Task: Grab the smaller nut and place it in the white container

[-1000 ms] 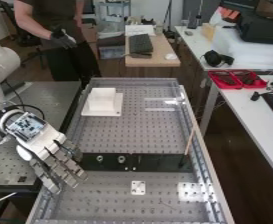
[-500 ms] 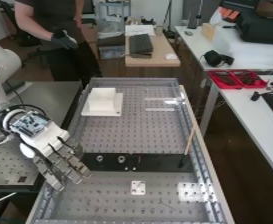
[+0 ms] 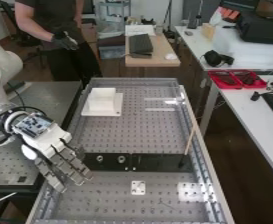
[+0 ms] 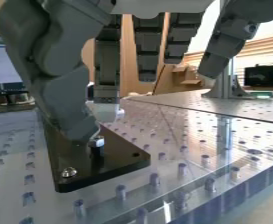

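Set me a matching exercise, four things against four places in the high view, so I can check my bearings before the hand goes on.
Things
1. White container
2. Larger nut
3. Hand
4. Small white square plate

Places
A. Over the bench's left edge
B. On the bench, nearer the camera than the black bar
C. Towards the bench's far end
D. Standing on the black bar

Right pairs: 1-C, 2-D, 3-A, 4-B

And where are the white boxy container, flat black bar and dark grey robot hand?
White container (image 3: 101, 104): high view, near wall.
Black bar (image 3: 163, 162): high view, bare right stretch.
Robot hand (image 4: 147, 46): wrist view, a finger.
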Tool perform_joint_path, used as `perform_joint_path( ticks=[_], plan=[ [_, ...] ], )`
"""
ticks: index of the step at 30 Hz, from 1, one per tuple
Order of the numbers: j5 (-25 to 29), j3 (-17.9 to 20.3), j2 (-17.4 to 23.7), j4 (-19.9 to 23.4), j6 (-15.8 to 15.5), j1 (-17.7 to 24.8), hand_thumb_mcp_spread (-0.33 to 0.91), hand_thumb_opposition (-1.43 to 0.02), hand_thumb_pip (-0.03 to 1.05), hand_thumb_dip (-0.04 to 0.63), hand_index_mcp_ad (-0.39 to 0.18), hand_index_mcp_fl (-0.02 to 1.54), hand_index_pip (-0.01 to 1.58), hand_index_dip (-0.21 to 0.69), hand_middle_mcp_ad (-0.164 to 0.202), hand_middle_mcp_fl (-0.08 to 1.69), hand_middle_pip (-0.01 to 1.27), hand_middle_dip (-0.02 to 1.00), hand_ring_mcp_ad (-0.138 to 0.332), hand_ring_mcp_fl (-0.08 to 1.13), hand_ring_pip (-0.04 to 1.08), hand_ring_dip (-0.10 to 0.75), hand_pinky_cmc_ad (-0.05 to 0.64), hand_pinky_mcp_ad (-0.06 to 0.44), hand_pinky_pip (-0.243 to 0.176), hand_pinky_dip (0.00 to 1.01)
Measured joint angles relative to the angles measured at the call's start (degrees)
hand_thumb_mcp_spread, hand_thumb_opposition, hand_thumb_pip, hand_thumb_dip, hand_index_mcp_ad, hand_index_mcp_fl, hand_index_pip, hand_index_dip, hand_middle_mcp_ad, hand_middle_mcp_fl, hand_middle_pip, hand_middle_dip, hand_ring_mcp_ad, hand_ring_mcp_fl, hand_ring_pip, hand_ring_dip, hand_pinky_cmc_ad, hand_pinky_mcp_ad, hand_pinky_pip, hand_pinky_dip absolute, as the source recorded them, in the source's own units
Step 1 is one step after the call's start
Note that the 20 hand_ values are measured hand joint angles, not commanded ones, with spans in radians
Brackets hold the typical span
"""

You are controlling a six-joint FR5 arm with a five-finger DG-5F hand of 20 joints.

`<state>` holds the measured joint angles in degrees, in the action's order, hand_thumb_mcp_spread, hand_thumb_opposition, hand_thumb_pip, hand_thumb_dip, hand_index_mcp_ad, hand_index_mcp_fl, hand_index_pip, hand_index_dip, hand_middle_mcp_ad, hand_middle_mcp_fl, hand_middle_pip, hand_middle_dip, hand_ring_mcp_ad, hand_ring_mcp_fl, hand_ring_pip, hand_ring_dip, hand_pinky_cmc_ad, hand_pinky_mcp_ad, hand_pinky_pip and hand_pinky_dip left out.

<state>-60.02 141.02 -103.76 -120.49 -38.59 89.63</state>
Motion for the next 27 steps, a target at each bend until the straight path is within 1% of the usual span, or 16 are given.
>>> perform_joint_path(
  ticks=[1,3,9,16,27],
  plan=[
    [-0.23,-0.1,-0.12,-0.07,-0.21,-0.07,0.41,-0.86,0.68,0.274,-0.124,0.14,1.54,0.126,0.086,0.21,0.14,0.22,0.08,0.01,0.12,0.066,0.377,0.239,0.005,0.25],
    [-0.4,-0.23,-0.25,-0.24,-0.46,-0.07,0.42,-0.86,0.68,0.274,-0.126,0.15,1.54,0.126,0.08,0.21,0.14,0.22,0.08,0.01,0.12,0.066,0.377,0.239,0.005,0.25],
    [0.29,-0.18,-0.21,-0.33,-1.14,0.46,0.42,-0.86,0.68,0.274,-0.126,0.16,1.54,0.126,0.084,0.22,0.14,0.22,0.08,0.01,0.12,0.066,0.377,0.239,0.005,0.25],
    [0.98,0.04,-0.41,-0.47,-0.99,1.03,0.42,-0.86,0.68,0.274,-0.126,0.17,1.54,0.126,0.084,0.22,0.14,0.22,0.08,0.01,0.12,0.066,0.377,0.239,0.005,0.25],
    [0.77,0.04,-0.53,-0.3,-0.89,0.73,0.42,-0.86,0.69,0.271,-0.122,0.17,1.54,0.126,0.084,0.22,0.14,0.22,0.08,0.02,0.12,0.066,0.377,0.239,0.005,0.25]
  ],
)
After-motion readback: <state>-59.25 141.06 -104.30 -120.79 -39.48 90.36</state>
